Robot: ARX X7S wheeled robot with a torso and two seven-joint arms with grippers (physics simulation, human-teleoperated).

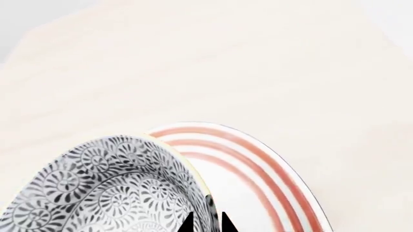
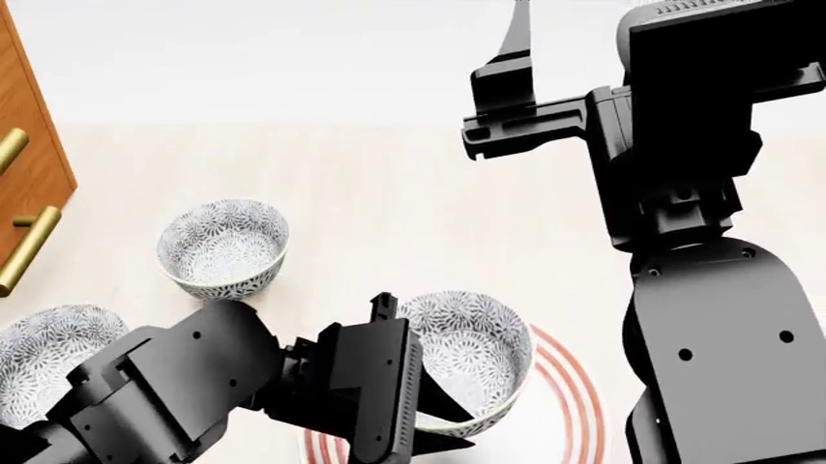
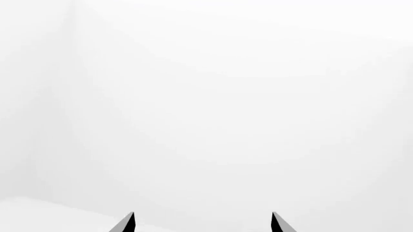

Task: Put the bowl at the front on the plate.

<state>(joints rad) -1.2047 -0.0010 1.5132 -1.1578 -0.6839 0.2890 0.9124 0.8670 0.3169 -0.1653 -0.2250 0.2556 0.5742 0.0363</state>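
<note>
The bowl (image 2: 478,350), white with a dense grey-blue floral pattern, is over the left part of the plate (image 2: 577,398), a wide white plate with red rings. My left gripper (image 2: 443,425) is shut on the bowl's near rim. In the left wrist view the bowl (image 1: 96,188) fills one side, its wall pinched between the left gripper (image 1: 206,223) tips, with the plate (image 1: 258,169) just behind it. Whether the bowl rests on the plate I cannot tell. My right gripper (image 2: 516,43) is raised high at the back; the right gripper (image 3: 202,223) stands open against blank white.
Two more patterned bowls stand on the pale table: one (image 2: 222,246) at middle left, one (image 2: 52,353) at the near left edge. A wooden cabinet (image 2: 29,155) with brass handles borders the far left. My right arm (image 2: 703,319) fills the right side.
</note>
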